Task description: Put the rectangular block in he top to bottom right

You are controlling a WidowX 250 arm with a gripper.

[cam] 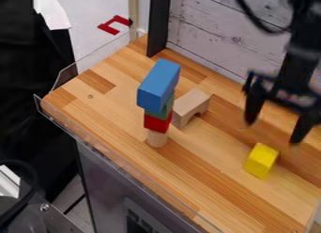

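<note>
The gripper [273, 128] hangs at the right, its two fingers spread wide with nothing between them, above and behind the yellow block. A blue rectangular block [158, 84] lies on top of a stack left of centre, well to the left of the gripper. Under it come a green block [165, 109], a red block [157, 121] and, at the bottom, a light wooden cylinder [157, 138] standing on the wooden table.
A natural wood arch block [191, 106] stands just right of and behind the stack. Nearer the right side is a yellow block [261, 160]. A clear rail [116, 162] edges the tabletop [207, 199]; a black post [158, 25] and white plank wall rise behind.
</note>
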